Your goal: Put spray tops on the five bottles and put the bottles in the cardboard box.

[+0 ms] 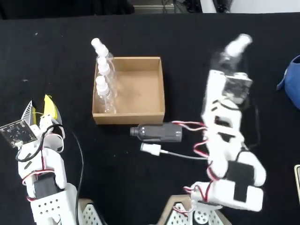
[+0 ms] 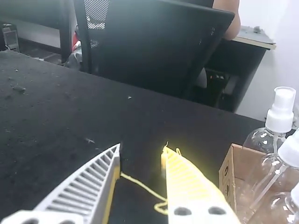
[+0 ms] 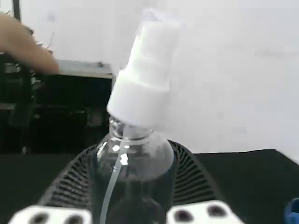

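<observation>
Here, clamped in the right tool (image 3: 131, 191): a bottle (image 3: 133, 161) with its spray top (image 3: 145, 84) on. Spread apart near the cardboard box (image 1: 129, 116): the left tool (image 2: 141, 161).

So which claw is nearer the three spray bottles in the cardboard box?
Left. The left claw sits outside the cardboard box wall that those spray bottles line; the right claw, gripping another bottle, is beyond the opposite wall.

Brown box (image 1: 129, 116), white top (image 3: 145, 79); seemingly clear bottle (image 3: 135, 161)
</observation>
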Controlling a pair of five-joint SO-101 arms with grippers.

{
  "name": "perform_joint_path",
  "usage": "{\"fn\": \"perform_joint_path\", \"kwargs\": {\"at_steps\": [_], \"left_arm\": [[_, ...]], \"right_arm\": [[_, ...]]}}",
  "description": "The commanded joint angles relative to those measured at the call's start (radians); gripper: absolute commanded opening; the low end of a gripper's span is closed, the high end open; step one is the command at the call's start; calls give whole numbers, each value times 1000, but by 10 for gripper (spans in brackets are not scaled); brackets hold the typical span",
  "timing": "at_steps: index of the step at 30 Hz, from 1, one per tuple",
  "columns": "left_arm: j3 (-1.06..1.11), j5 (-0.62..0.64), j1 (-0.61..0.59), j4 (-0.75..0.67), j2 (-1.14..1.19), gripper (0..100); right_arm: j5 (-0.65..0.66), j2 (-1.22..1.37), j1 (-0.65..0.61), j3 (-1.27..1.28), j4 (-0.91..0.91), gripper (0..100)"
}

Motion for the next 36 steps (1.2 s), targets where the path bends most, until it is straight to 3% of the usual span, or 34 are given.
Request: {"fn": "perform_joint_path", "kwargs": {"at_steps": [1, 8, 17, 36], "left_arm": [[22, -3, 1, 5, -8, 30], [22, -3, 1, 2, -8, 30], [22, -3, 1, 0, -9, 30], [22, -3, 1, 0, -11, 30]], "right_arm": [[0, -91, -114, -120, 133, 10], [0, -101, -278, -269, 285, 10], [-2, -101, -393, -283, 292, 10], [0, -99, -477, -188, 249, 11]]}}
